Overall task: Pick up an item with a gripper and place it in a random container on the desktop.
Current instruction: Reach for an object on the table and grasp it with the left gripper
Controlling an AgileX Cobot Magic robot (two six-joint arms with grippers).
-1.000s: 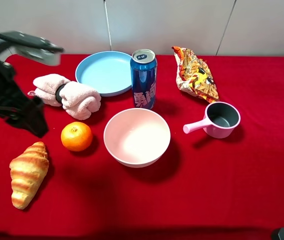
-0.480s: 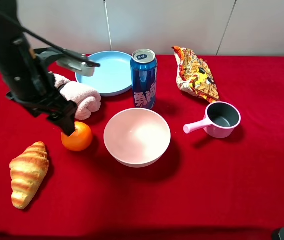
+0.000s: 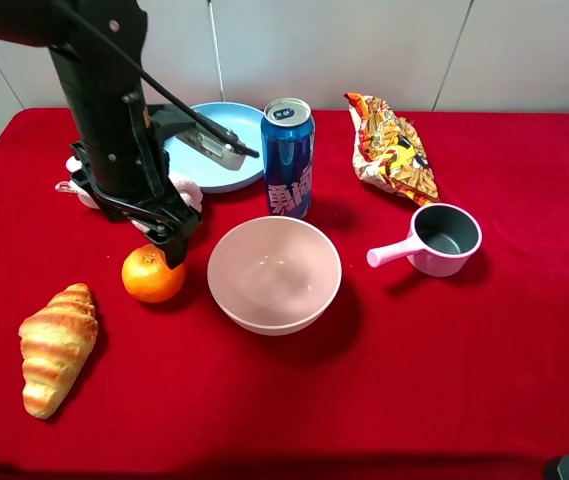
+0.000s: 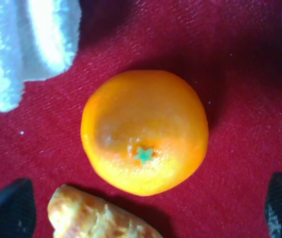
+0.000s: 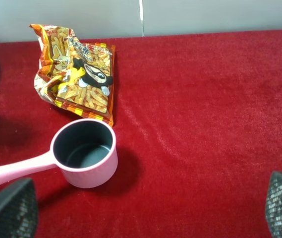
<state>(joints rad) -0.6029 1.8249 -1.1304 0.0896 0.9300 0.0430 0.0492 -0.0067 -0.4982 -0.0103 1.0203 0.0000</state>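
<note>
The item, a glossy orange point(image 3: 152, 276), rests on the red desktop point(image 3: 444, 360) left of the container, a pale pink bowl point(image 3: 274, 290). My left gripper point(image 3: 169, 243) hangs just above the orange's far upper side, pointing down. In the left wrist view the orange point(image 4: 144, 131) fills the middle, and the left gripper point(image 4: 145, 212) stands open with its dark fingertips point(image 4: 9, 213) wide on either side, apart from the fruit. My right gripper point(image 5: 145, 208) is open over bare cloth and holds nothing.
A croissant point(image 3: 56, 345) lies front left. A white towel point(image 3: 82, 185) is partly hidden behind the arm. A blue plate point(image 3: 219, 130), a blue can point(image 3: 288, 158), a snack bag point(image 3: 392, 148) and a pink handled cup point(image 3: 434, 240) stand behind and right of the bowl.
The left arm has swung in from the far left edge, across the towel. Its gripper now hangs over the orange. The objects have not moved.
</note>
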